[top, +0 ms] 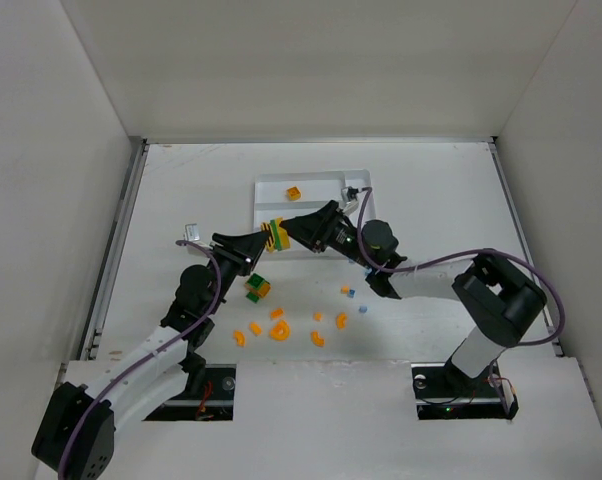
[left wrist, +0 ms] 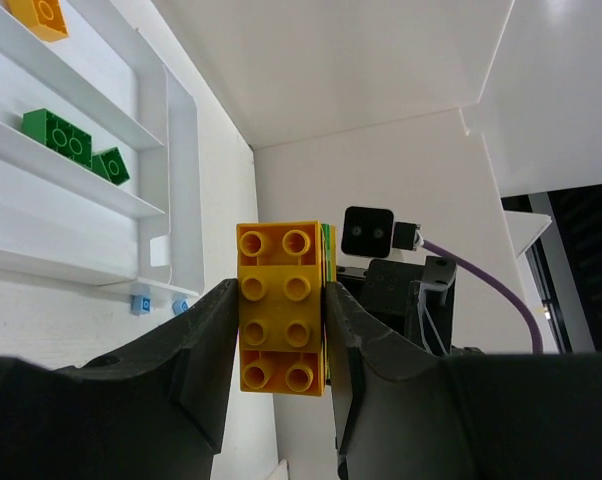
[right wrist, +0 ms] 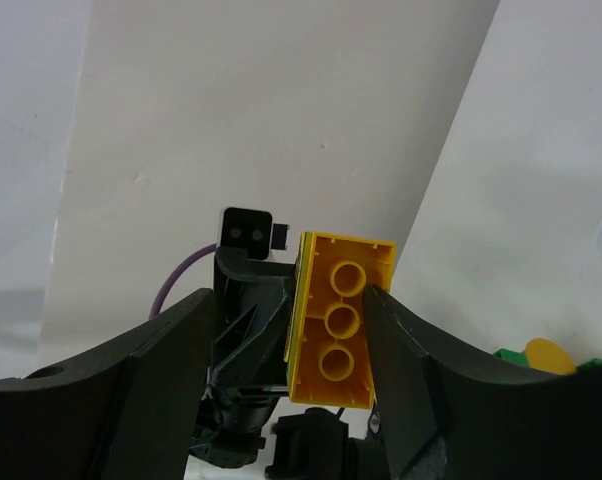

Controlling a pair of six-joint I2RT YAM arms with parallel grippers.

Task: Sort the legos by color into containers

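Left claw: I am holding my left claw (left wrist: 281, 295) clamped on the yellow brick (left wrist: 279, 340), one finger pressing each long side, studs facing my wrist camera.
Right claw: my right claw (right wrist: 291, 300) is facing the left one from the opposite end. One finger is lying against the yellow face. The other is standing off, with the left claw's body showing in the gap, so I cannot tell whether it is gripping.
Stack: a thin green layer (left wrist: 327, 255) is clinging to the yellow brick on the side facing my right claw.
Where it is: the stack is hanging between my two claws, off the table.
Tray: the white tray (left wrist: 166, 150) is lying beyond my left fingers and mostly to their right. It is holding green bricks (left wrist: 73, 145) in one slot and a yellow one (left wrist: 39, 12) in the slot past it.
Loose pieces: orange bits (top: 279, 330) and pale blue pieces (top: 348, 292) are waiting on the table behind both claws, toward my bases.
Step, as I judge it: I am trying to split yellow from green.
Risk: if my right claw is catching yellow rather than green, pulling is only going to drag the whole stack. A sudden release could fling a brick into the wrong slot or onto the table.
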